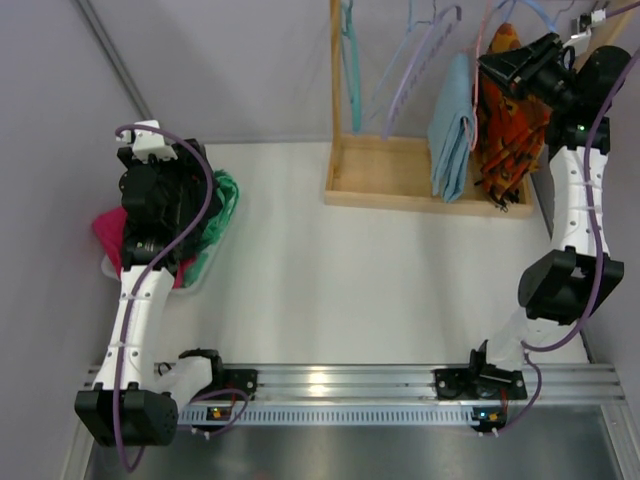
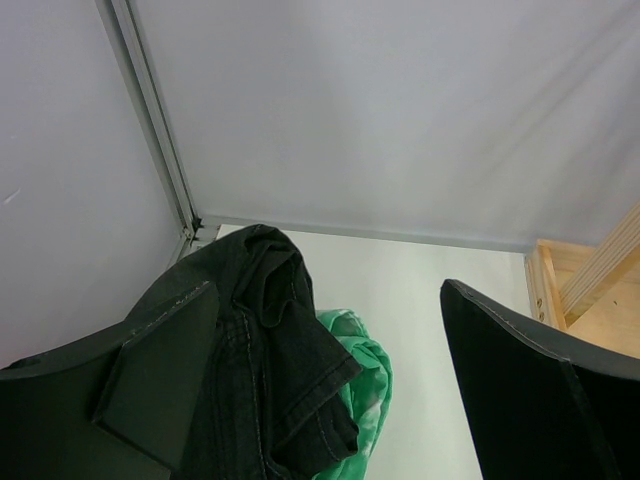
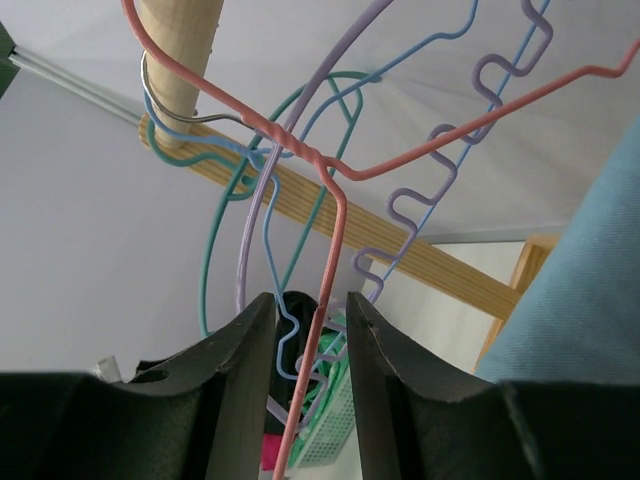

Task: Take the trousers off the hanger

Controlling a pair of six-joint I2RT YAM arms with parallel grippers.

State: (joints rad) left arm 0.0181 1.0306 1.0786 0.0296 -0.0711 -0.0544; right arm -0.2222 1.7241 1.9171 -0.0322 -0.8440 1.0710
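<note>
1. An orange patterned garment hangs at the right end of the wooden clothes rack (image 1: pixel 400 185), just right of the folded light-blue trousers (image 1: pixel 455 130).
2. Right gripper (image 3: pixel 310 305) is up at the top of those trousers. Its jaws are narrowed around the sloping shoulder wire of a pink wire hanger (image 3: pixel 335 230), with a thin blue wire of another hanger farther off behind the gap. Some gap is left, so I cannot tell if the wire is clamped.
3. The pink hanger's hook sits on the wooden rail (image 3: pixel 440 262), tangled with lilac, blue and teal wire hangers.
4. Left gripper (image 2: pixel 328 290) has its jaws spread wide and holds nothing. It hovers over black denim trousers (image 2: pixel 260 370) and a green cloth (image 2: pixel 360 390), well apart from the rack.
5. That pile sits at the table's left edge with a pink garment (image 1: pixel 108 228).
</note>
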